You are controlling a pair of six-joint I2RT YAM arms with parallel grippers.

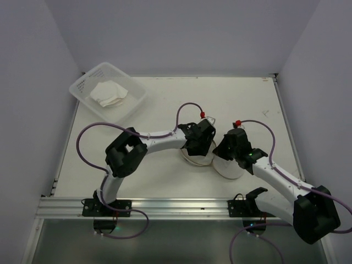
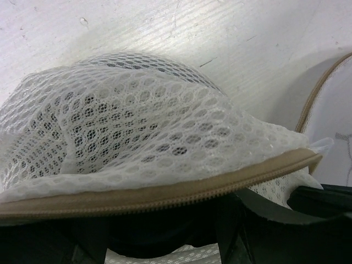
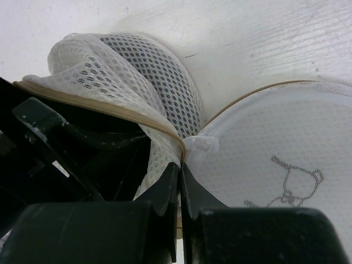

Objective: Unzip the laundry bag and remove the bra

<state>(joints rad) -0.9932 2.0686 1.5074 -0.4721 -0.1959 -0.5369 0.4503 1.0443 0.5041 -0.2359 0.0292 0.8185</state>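
The right gripper (image 3: 180,175) pinches the laundry bag (image 3: 264,148) at its zip seam, jaws pressed together; the left gripper (image 2: 170,234) sits under its mesh, jaws partly open.

There are two arms, the left arm (image 1: 159,137) and the right arm (image 1: 278,177), on one table (image 1: 181,93). Each carries one gripper, making two: the left gripper (image 1: 201,151) and the right gripper (image 1: 221,154). Between them lies one laundry bag (image 3: 258,137) bearing one bra pictogram (image 3: 291,184). At the far left sits one clear plastic tub (image 1: 82,91) holding one heap of white cloth (image 1: 108,93), its pieces uncountable.
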